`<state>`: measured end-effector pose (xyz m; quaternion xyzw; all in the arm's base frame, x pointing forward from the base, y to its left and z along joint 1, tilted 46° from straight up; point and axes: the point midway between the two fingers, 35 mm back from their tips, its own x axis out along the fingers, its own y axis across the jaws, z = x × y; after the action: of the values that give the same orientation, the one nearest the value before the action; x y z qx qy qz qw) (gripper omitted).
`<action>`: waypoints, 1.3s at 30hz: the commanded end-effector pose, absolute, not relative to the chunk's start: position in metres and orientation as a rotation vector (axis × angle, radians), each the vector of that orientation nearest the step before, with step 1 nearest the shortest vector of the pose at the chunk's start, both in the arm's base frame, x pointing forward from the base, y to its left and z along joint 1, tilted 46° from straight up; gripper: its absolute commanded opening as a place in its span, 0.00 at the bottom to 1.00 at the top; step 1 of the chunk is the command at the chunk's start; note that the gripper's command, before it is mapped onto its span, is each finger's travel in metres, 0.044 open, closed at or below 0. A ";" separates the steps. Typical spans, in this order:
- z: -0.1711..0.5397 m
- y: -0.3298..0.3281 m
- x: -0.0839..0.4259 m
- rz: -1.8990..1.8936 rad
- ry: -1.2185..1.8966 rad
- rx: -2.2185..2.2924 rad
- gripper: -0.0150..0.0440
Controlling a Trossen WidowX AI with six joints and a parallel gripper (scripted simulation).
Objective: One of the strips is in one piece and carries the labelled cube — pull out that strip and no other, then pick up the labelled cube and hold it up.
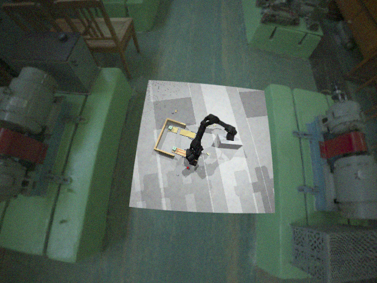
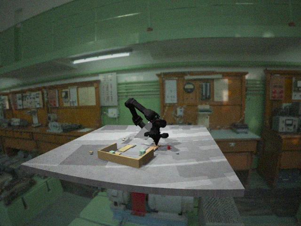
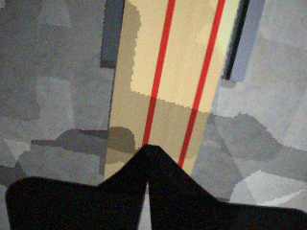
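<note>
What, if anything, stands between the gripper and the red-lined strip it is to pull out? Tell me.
Nothing visible does. The gripper has its tips right over the strip. Dark rails run along both sides of it, beside the path.

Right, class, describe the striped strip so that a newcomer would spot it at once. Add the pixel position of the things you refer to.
On the pale tabletop (image 1: 243,188) (image 2: 194,170), find the three-sided wooden frame (image 1: 160,135) (image 2: 119,160). At its open side, the striped strip (image 1: 180,151) (image 3: 165,72) runs out under the black jaws. Two red lines run along it, whereas the other strip (image 1: 187,133) (image 2: 126,148) is plain yellow and broken by a gap.
</note>
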<state>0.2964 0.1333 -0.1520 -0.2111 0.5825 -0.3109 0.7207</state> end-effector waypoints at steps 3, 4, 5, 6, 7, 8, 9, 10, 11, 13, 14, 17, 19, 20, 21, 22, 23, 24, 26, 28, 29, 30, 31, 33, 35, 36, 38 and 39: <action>-0.158 0.127 0.278 -0.699 1.315 -0.476 0.25; -0.159 0.127 0.277 -0.699 1.315 -0.476 0.25; -0.159 0.127 0.275 -0.699 1.315 -0.476 0.25; -0.159 0.128 0.274 -0.699 1.315 -0.476 0.25; -0.159 0.128 0.272 -0.699 1.315 -0.476 0.25; -0.160 0.128 0.271 -0.699 1.316 -0.476 0.25; -0.160 0.128 0.270 -0.699 1.316 -0.476 0.25; -0.160 0.128 0.268 -0.699 1.316 -0.476 0.25; -0.161 0.128 0.267 -0.699 1.316 -0.476 0.25; -0.161 0.128 0.264 -0.699 1.316 -0.476 0.25; -0.162 0.128 0.262 -0.698 1.316 -0.476 0.25; -0.162 0.129 0.258 -0.698 1.316 -0.476 0.25; -0.163 0.129 0.255 -0.698 1.316 -0.476 0.25; -0.163 0.129 0.253 -0.698 1.316 -0.476 0.25; -0.164 0.129 0.252 -0.698 1.316 -0.476 0.25; -0.164 0.129 0.251 -0.698 1.317 -0.476 0.25; -0.164 0.129 0.249 -0.698 1.317 -0.476 0.25; -0.165 0.129 0.248 -0.698 1.317 -0.476 0.25; -0.165 0.130 0.245 -0.698 1.317 -0.476 0.25; -0.166 0.130 0.242 -0.698 1.317 -0.476 0.25; -0.166 0.130 0.240 -0.698 1.317 -0.476 0.25; -0.166 0.130 0.239 -0.698 1.317 -0.476 0.25; -0.167 0.130 0.237 -0.698 1.317 -0.476 0.25; -0.167 0.130 0.234 -0.698 1.317 -0.476 0.25; -0.168 0.130 0.231 -0.698 1.318 -0.476 0.25; -0.168 0.131 0.230 -0.698 1.318 -0.476 0.25; -0.169 0.131 0.227 -0.697 1.318 -0.476 0.25; -0.169 0.131 0.225 -0.697 1.318 -0.476 0.25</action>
<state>0.2392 0.1386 -0.1652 -0.2098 0.5840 -0.3085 0.7209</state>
